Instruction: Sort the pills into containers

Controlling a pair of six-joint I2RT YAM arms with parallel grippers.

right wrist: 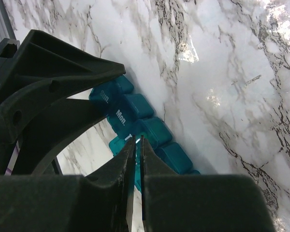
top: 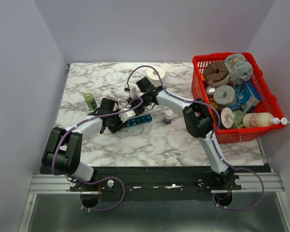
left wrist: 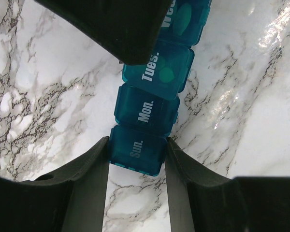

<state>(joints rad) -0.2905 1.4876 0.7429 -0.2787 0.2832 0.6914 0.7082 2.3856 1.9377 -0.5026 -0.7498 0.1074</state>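
Steadying the long teal-blue plastic pill organizer strip at centre frame, the left gripper clamped its Sun. end, probably so the right gripper, fingers pressed nearly together above Tues., could work; pills showed through the Tues. lid and the next one

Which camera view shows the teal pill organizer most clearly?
The left wrist view: the pill organizer fills the middle, and its Sun., Mon. and Tues. labels are readable. The top external view shows it only as a small, partly covered strip. The right wrist view shows a few compartments, partly hidden.
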